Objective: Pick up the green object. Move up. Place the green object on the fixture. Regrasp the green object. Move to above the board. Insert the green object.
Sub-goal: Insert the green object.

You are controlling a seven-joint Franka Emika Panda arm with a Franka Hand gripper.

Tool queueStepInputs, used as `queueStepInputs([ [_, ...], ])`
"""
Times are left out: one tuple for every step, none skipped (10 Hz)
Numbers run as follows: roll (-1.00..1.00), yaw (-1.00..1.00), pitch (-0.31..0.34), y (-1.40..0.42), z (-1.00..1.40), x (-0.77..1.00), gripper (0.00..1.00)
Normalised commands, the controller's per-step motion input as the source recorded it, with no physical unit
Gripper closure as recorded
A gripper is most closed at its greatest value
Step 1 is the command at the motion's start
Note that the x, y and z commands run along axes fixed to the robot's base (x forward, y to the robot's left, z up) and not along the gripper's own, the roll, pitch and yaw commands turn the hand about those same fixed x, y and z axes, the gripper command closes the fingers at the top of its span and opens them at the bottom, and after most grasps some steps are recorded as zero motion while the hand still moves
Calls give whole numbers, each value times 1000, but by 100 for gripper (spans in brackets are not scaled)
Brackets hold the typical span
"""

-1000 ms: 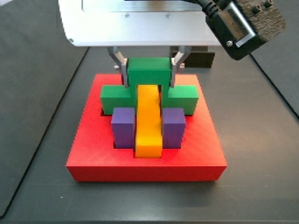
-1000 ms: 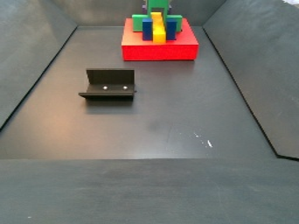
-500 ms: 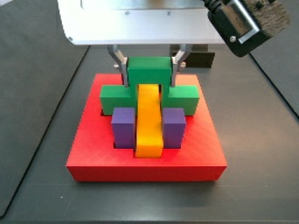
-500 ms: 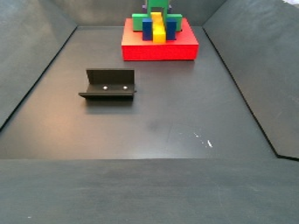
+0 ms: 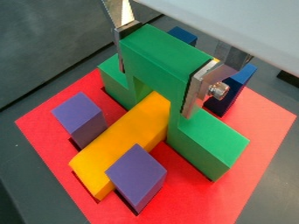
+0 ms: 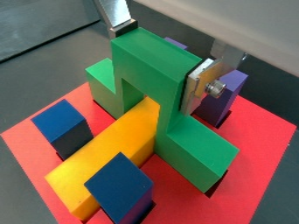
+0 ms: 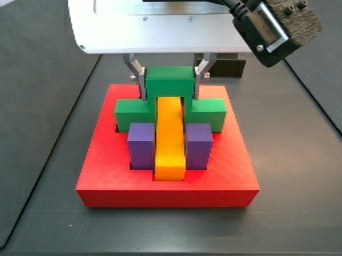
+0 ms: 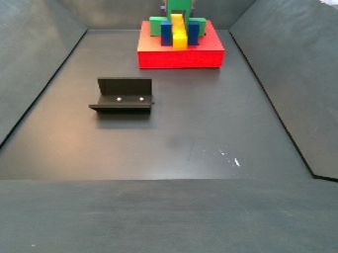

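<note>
Two silver fingers [image 5: 205, 84] of the gripper [image 5: 160, 54] clamp the green object's [image 5: 163, 74] raised block from both sides, arching over the yellow bar [image 5: 126, 140] on the board [image 5: 251, 188].

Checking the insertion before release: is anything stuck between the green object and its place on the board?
Nothing visible. The green object, between the gripper fingers, straddles the yellow bar, its legs down on the board. Undersides are hidden.

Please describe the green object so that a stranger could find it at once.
Find the red board at the far end of the floor. The green object straddles its yellow bar, its raised middle between the claw's fingers. It is the only green, arch-shaped piece there.
</note>
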Motion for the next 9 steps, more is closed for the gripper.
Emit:
queueStepInputs([
  [-236,0,-20,0,0,0,100],
  [-214,0,0,0,0,-97,100],
  [-164,0,0,0,14,-74,100],
  [-139,0,11,6,63,-37,100],
  [-161,0,0,91,0,0,100],
  [-124,0,-19,86,-40,-6,100],
  [-47,0,0,123,0,-94,100],
  [-81,-46,0,177,0,-134,100],
  [-111,0,0,89,0,-146,100],
])
